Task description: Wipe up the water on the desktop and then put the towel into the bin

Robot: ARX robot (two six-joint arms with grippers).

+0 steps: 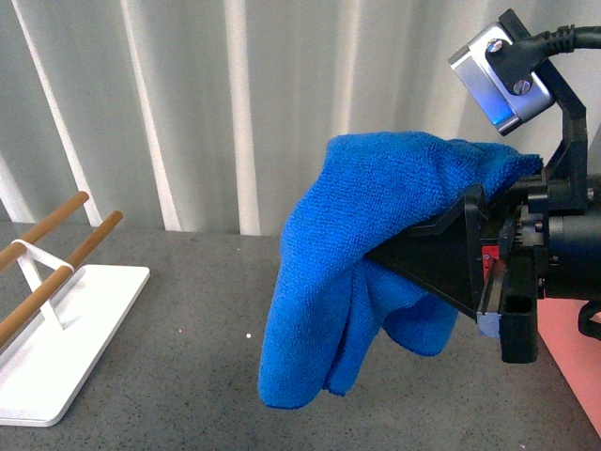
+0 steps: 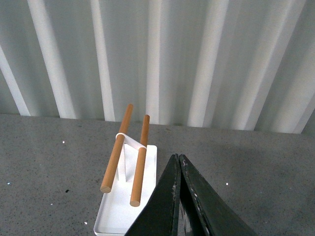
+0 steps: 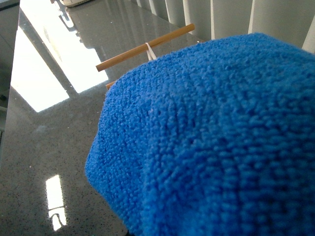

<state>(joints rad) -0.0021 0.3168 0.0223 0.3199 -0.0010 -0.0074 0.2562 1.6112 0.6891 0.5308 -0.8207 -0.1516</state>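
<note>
The royal-blue towel point(image 1: 347, 272) hangs in the air, draped over the black fingers of my right gripper point(image 1: 376, 252), which is shut on the towel above the dark grey speckled desktop point(image 1: 188, 376). A corner of the salmon-pink bin point(image 1: 575, 352) shows below and behind that gripper at the right edge. In the right wrist view the towel point(image 3: 221, 142) fills most of the picture and hides the jaws. My left gripper point(image 2: 177, 158) is shut with nothing in it, hovering over the desktop point(image 2: 256, 167). No water shows on the desktop in these views.
A white rack point(image 1: 70, 329) with two wooden rods point(image 1: 56, 268) stands at the left of the desktop, just beside the left gripper's tips in the left wrist view, rack point(image 2: 118, 211). A pleated white curtain point(image 1: 188, 103) closes off the back.
</note>
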